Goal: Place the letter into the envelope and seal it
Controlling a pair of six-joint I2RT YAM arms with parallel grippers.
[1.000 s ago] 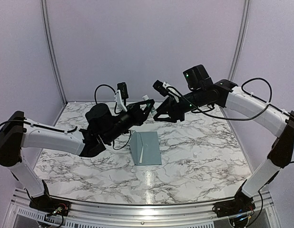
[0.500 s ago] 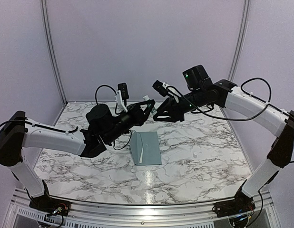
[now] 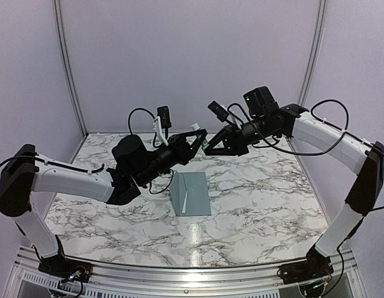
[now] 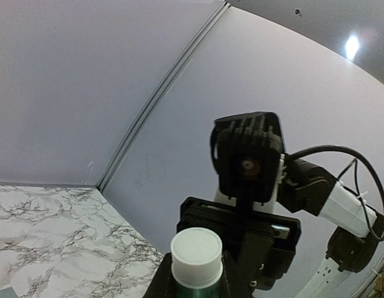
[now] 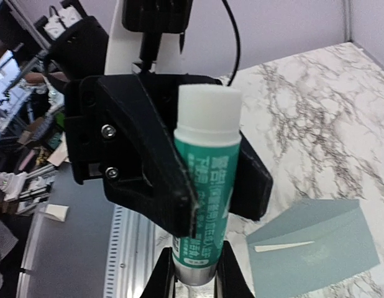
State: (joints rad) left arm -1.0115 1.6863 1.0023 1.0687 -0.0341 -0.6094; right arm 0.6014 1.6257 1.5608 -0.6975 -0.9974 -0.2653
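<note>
Frame center: left gripper (image 3: 195, 138) clamps the glue stick (image 5: 204, 192); right gripper (image 3: 210, 144) clamps its base. Twist squarely, avoid bending.

A: What is around the work place?
B: Pale lilac walls (image 3: 192, 56) with thin metal posts (image 3: 66, 68), and a white marble-pattern table (image 3: 260, 198).
A: And light?
B: One bright lamp (image 4: 352, 45) above.

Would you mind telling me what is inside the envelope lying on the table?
The envelope lies with its flap open on the marble table; only a pale sliver shows at its flap edge. Whether the letter is inside cannot be seen.
</note>
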